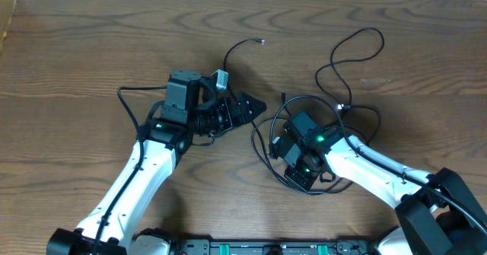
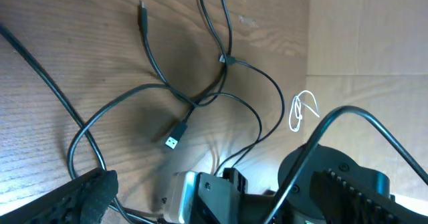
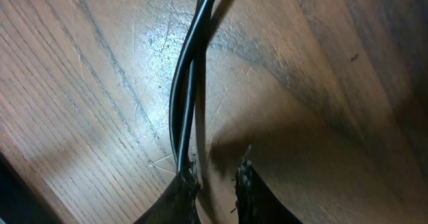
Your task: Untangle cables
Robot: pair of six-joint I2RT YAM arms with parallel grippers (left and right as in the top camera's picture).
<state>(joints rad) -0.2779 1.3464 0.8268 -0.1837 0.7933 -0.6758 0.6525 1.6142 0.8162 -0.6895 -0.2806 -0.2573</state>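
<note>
Right tool [image 3: 214,178], fingertips [image 3: 245,184] narrowly apart, gripping nothing. Two black cables [image 3: 195,40] run lengthwise straight ahead from one fingertip [image 3: 182,187] (outside the gap), flat on the tabletop [image 3: 321,63].

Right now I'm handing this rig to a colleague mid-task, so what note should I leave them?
The left gripper points toward the tangle; it is wide open. The right gripper sits low over the table, jaws slightly apart. Two twisted black cables meet one fingertip, with none seen between. The cables lie crossed and looped around the right arm; a USB plug lies free. Nothing is separated yet, so all the untangling remains.
</note>
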